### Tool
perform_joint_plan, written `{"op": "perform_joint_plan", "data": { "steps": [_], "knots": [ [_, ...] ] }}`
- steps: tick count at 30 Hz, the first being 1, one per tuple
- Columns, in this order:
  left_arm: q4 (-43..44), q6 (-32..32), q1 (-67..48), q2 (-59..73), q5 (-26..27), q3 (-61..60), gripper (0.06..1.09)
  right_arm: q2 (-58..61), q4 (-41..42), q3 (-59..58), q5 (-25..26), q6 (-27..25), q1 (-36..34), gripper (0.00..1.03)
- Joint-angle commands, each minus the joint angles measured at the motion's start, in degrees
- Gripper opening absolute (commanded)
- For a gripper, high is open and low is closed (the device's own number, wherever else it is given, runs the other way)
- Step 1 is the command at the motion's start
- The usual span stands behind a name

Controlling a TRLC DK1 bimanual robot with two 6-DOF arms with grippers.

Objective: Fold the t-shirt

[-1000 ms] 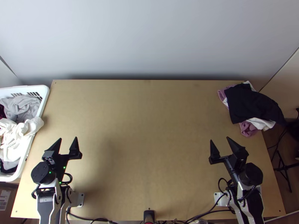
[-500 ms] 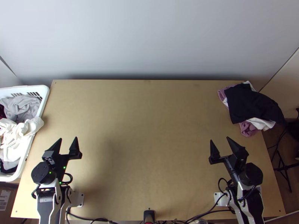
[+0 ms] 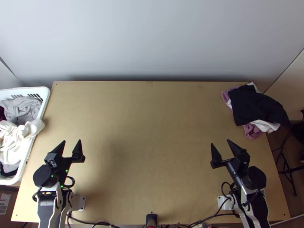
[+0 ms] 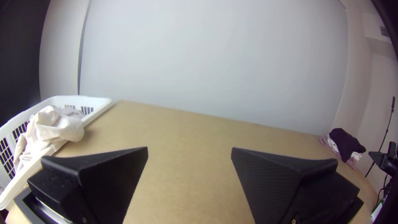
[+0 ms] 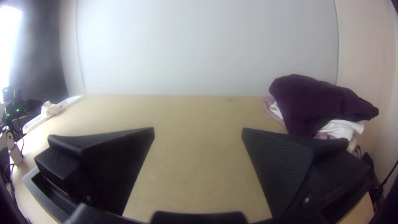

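Well, folding can't begin yet, as I judge it: a garment has to come onto the surface [image 3: 152, 133] first. The white cloth [image 3: 21, 135], which I take for the t-shirt, though I can't be sure, lies bunched in the white basket [image 3: 46, 99] by the surface's left edge, one lump hanging over the rim. The left gripper [image 3: 71, 141], near that edge toward the near left corner, has its fingers spread with nothing between them. The right gripper [image 3: 220, 142], toward the near right corner, is just as wide and holds nothing.

I'd have the left one pinch that overhanging lump, lift it high enough to clear the rim, and check that the grey cloth [image 3: 23, 108] beside it isn't dragged along. Once it's over the middle, the right could take a second edge so both can spread it before any fold. The dark cloth [image 3: 258, 106] heaped at the far right corner is best left alone.

As for which way the white cloth points, I can't tell; no collar or hem stands out, and it's too crumpled to give a sure long axis.
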Motion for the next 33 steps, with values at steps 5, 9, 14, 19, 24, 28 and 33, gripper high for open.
{"op": "perform_joint_plan", "data": {
  "steps": [5, 9, 14, 19, 24, 28, 33],
  "knots": [
    [-0.86, 0.92, 0.65, 0.23, -3.24, -0.08, 1.04, 0.74, -1.04, -0.09, 1.55, 1.82, 2.56, 0.98],
    [-0.78, 0.40, 1.62, -0.03, -3.15, -0.08, 1.04, -0.06, -0.69, 0.00, 1.55, 1.91, 3.26, 0.98],
    [0.98, -0.83, 1.71, 0.14, -3.15, 0.01, 1.04, -0.06, 2.74, 0.61, 2.26, 0.50, -1.13, 0.99],
    [6.43, 1.45, 1.18, 5.68, -2.97, 1.51, 1.04, 1.61, 7.66, 2.72, 2.34, -1.26, -2.10, 0.98],
    [7.57, 2.68, 0.65, 21.41, -3.15, 12.84, 1.04, 23.41, 1.95, 18.36, 2.43, -1.70, -2.01, 0.98],
    [1.86, 2.42, 0.92, 31.87, -3.15, 27.08, 1.04, 27.19, 0.01, 28.47, 2.43, -1.26, -2.10, 0.98],
    [-7.37, 2.07, 0.21, 42.77, -3.15, 48.53, 1.04, 40.73, -5.70, 48.07, 2.52, -0.20, -0.17, 0.98]
  ]
}}
